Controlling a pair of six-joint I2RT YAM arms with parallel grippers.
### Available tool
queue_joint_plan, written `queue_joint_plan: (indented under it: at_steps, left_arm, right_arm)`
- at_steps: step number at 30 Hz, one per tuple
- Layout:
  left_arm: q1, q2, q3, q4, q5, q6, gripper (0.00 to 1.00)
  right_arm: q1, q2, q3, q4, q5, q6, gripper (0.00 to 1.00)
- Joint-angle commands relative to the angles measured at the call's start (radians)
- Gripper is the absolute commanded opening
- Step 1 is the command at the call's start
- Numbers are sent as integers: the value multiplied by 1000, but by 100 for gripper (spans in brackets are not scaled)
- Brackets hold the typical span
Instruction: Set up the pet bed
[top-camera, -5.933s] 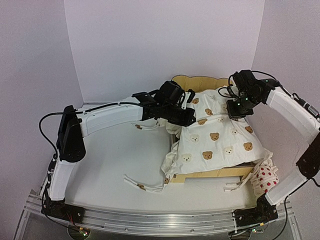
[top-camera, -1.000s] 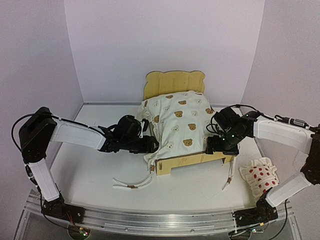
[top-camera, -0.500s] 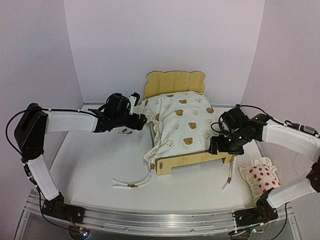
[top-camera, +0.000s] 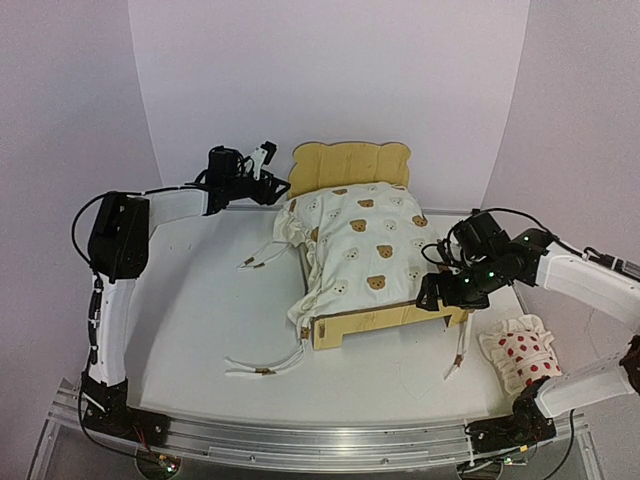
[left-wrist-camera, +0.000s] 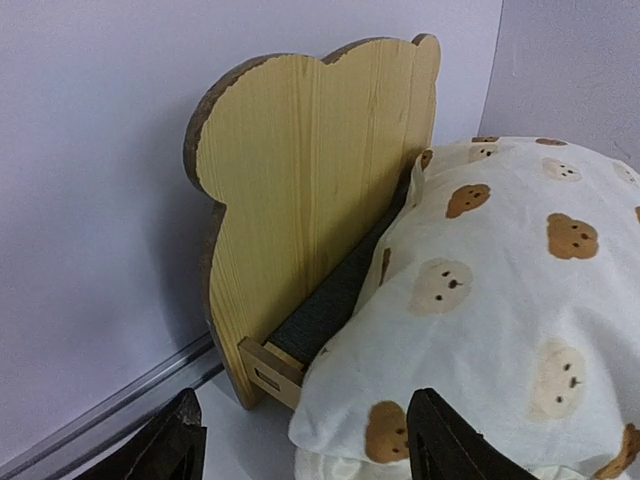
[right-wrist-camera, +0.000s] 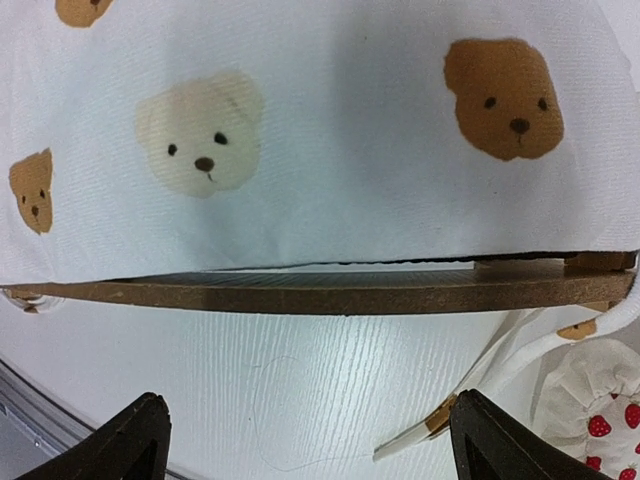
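The pet bed (top-camera: 350, 162) stands mid-surface (top-camera: 190, 330) against the back wall, with the cushion (top-camera: 362, 238) draped over it. Our left fingers (left-wrist-camera: 182, 446) hover released beside the headboard and our right fingers (right-wrist-camera: 135, 440) released at the front rail, near its right end, likely placed to tuck in the cushion's edges.

Arms: white links (top-camera: 175, 200), black joints (top-camera: 117, 237), black cables (top-camera: 82, 215); green dots (top-camera: 487, 272), likely LEDs.
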Motion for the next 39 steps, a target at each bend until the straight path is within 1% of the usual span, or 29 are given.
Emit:
queue_joint_plan:
  at_steps: [1,6,8,12,16,20,23,26,27,29,30,34,37,39]
  left_arm:
    - [42,140,175,7,211,29,68]
    - [82,290,341,71,347,-20,66]
    - [88,345,401,95,368,-47,66]
    - [88,413,419,230,338,-99,66]
    - [89,505,499,298,305,-161,66]
    - [87,552,451,523,289,-281,66]
    - [84,614,529,538,269,-334,65]
    - [76,645,480,731,278,-362,66]
    - [70,658,492,737,273,-360,67]
    - [54,698,591,664,266,-322,68]
    - [44,716,617,649,258,-307,68]
    - [13,730,637,656,227,-239,71]
    - [0,733,652,654,235,-225,65]
    - [-4,721,642,666,248,-228,50]
  right_arm:
    - [-1,-2,-14,-4,-73,-29,98]
    - [-1,7,-25,-3,-101,-35,98]
    - [0,9,-27,-3,-109,-29,98]
    - [0,20,-33,2,-116,-16,98]
    - [4,31,-40,9,-109,-5,98]
    - [10,40,-42,25,-102,-1,98]
    - [11,50,-42,32,-102,-3,98]
    - [14,58,-43,38,-105,-2,98]
    - [15,60,-43,39,-106,-3,98]
    - [16,60,-44,42,-107,-4,98]
    - [16,58,-45,42,-107,-5,98]
    - [18,53,-48,46,-105,-3,98]
    - [20,53,-49,53,-109,1,98]
    - [21,54,-48,59,-114,3,98]
